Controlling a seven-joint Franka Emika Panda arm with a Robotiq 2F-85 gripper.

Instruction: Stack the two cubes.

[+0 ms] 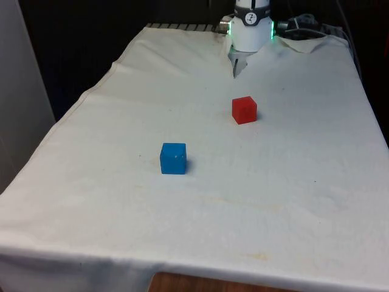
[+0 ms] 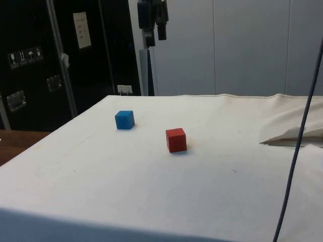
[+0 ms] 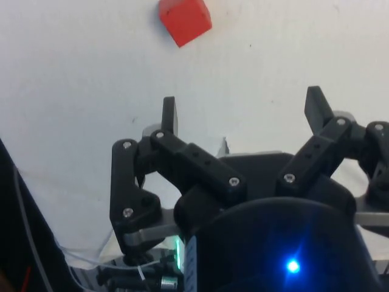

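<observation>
Red cube (image 3: 185,20) beyond spread gripper (image 3: 243,112) (untouched)

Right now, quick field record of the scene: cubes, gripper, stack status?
red cube: small solid red cube on the white cloth, nearer the robot
blue cube: small solid blue cube, apart from the red one, towards the front view's left
gripper: black two-finger gripper high above the table, fingers spread open, holding nothing
stack status: not started, both cubes sit on the cloth
other: folded cloth edge at the robot's end
</observation>
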